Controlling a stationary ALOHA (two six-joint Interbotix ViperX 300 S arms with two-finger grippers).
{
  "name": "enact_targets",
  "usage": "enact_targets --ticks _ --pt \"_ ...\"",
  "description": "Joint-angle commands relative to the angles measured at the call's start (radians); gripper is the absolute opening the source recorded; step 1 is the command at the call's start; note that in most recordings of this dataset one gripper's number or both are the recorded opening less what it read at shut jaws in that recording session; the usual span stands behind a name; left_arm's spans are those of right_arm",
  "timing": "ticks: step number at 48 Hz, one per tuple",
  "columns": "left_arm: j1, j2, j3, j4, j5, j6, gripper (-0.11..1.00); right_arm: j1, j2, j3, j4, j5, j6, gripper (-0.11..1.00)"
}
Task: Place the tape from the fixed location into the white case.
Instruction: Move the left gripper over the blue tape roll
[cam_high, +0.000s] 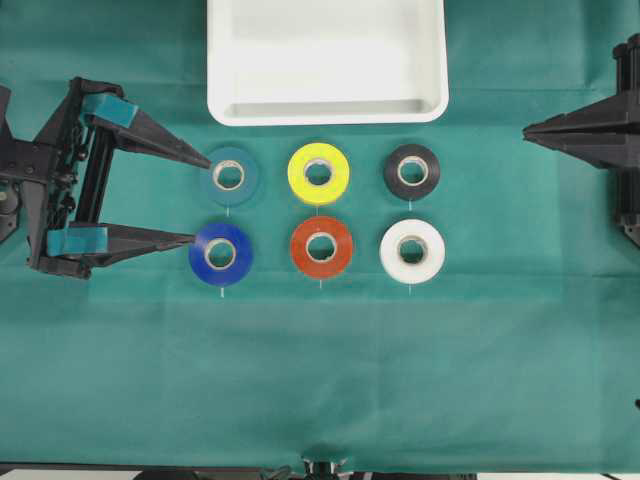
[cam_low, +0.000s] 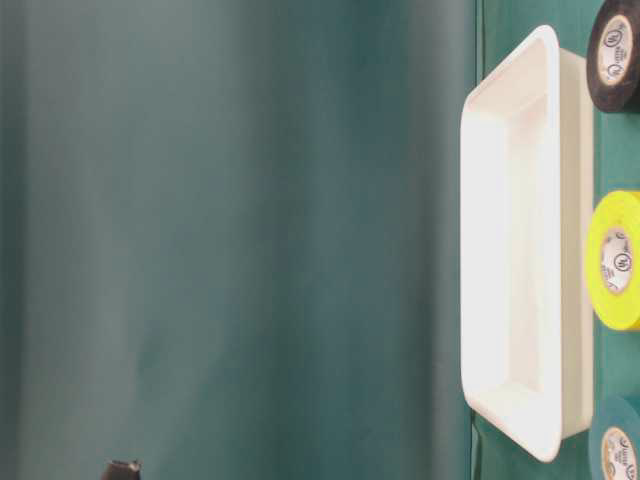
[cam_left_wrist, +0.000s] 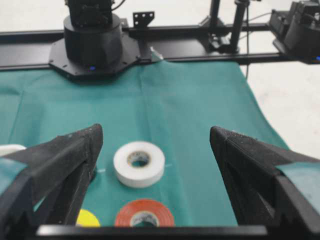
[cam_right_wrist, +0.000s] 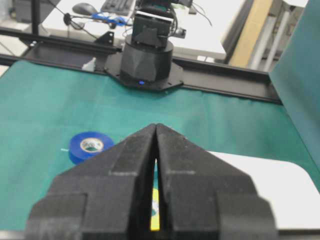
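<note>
white case (cam_high: 327, 108): glossy smooth plastic | table cover (cam_high: 320, 370): matt green cloth

The right hand (cam_right_wrist: 156, 150) fills the near middle, its two black fingers (cam_right_wrist: 125, 165) pressed together with only a thin slit between them. Through that slit shows a sliver of yellow (what it belongs to cannot be told here). To the left lies the blue tape roll (cam_right_wrist: 90, 145), flat on the green-covered tabletop (cam_right_wrist: 45, 110). At the right, the white case (cam_right_wrist: 280, 185) shows partly behind the hand. Far across stands a black arm base (cam_right_wrist: 148, 60).
</note>
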Motion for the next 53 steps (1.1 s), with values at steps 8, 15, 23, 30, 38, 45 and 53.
enact_targets --ticks 8,15,23,30,38,45,53 --pt "-0.014 -0.003 -0.067 -0.002 0.141 -0.034 0.97 -0.002 0.009 -0.031 -0.002 0.005 0.005 0.0" --pt "-0.015 0.017 -0.13 -0.002 0.327 -0.074 0.97 0.0 0.008 -0.032 -0.002 0.005 0.005 0.0" --pt "-0.023 0.067 -0.222 -0.002 0.588 -0.137 0.97 0.0 0.009 -0.035 -0.002 0.012 0.005 0.0" --pt "-0.028 0.135 -0.305 -0.002 0.796 -0.155 0.97 0.0 0.009 -0.035 -0.002 0.014 0.005 0.0" --pt "-0.028 0.193 -0.393 0.005 0.96 -0.152 0.97 0.0 0.009 -0.035 -0.002 0.014 0.005 0.0" --pt "-0.029 0.229 -0.442 0.006 1.057 -0.15 0.97 0.0 0.011 -0.035 0.0 0.02 0.006 0.0" --pt "-0.028 0.253 -0.465 0.006 1.12 -0.152 0.97 0.0 0.012 -0.037 -0.002 0.02 0.006 0.0"
